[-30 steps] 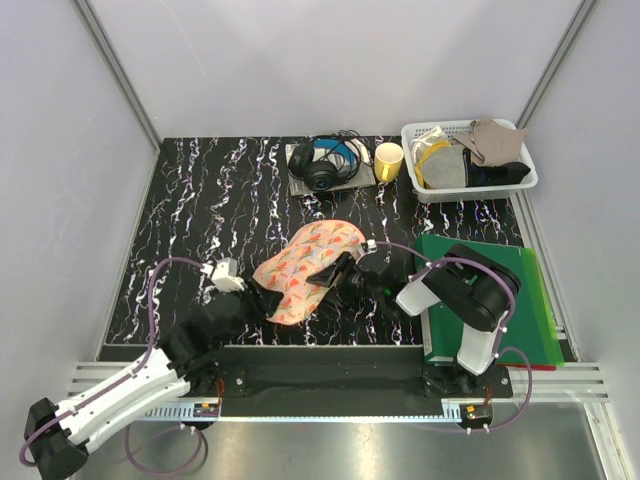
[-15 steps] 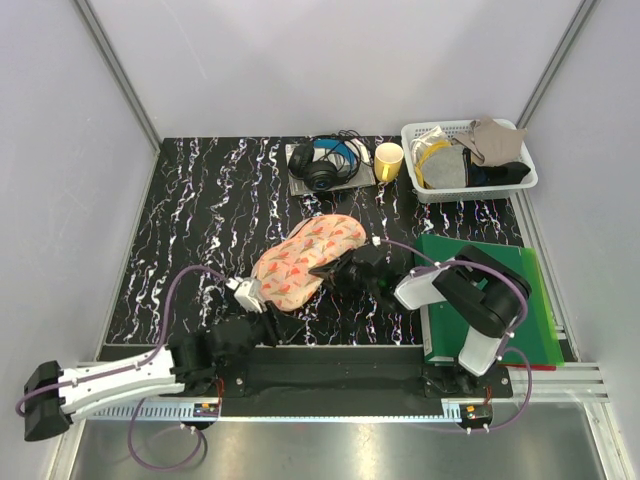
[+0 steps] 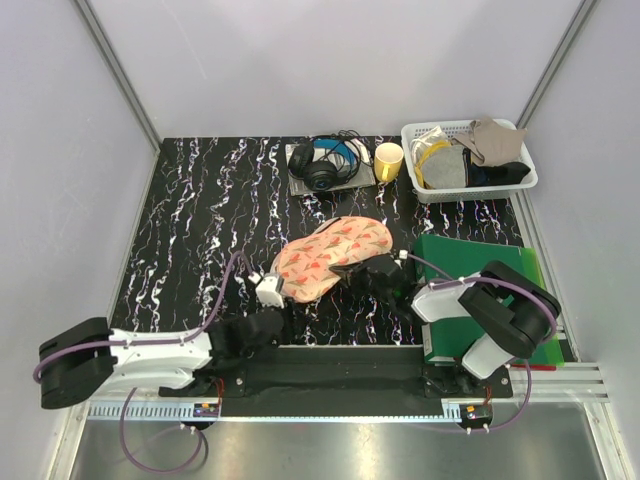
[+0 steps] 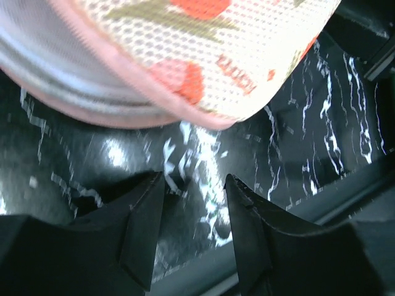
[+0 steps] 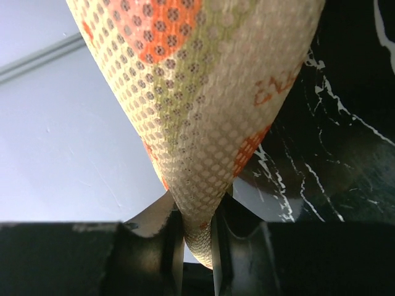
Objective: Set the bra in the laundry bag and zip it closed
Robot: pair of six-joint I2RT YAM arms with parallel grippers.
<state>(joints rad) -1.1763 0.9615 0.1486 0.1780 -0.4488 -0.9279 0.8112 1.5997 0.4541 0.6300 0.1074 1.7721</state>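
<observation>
Right gripper (image 5: 196, 237): we are pinching a fold of the bag's (image 5: 197, 92) mesh between the two fingers, which are pressed close together on it.
Right gripper, from above (image 3: 352, 272): we are reaching left, and the fingers are meeting the near right edge of the bag (image 3: 330, 255).
Left gripper (image 4: 194, 185): we are holding the fingers spread, with only bare table between them.
Left gripper, from above (image 3: 272, 297): we are hovering just beside the bag's near left end.
Bag, from the left wrist (image 4: 203, 49): its pink zipper edging is running just beyond the fingertips, apart from them.
Bag's place: it is sitting in the middle of the table (image 3: 200, 220), between the two grippers, long axis running from near left to far right.
Right of the bag: a green folder (image 3: 455, 255) is lying under the right arm.
Far side: headphones (image 3: 322, 165), a yellow cup (image 3: 388, 160) and a white basket (image 3: 430, 128) of cloths are standing in a row, well apart from the bag.
</observation>
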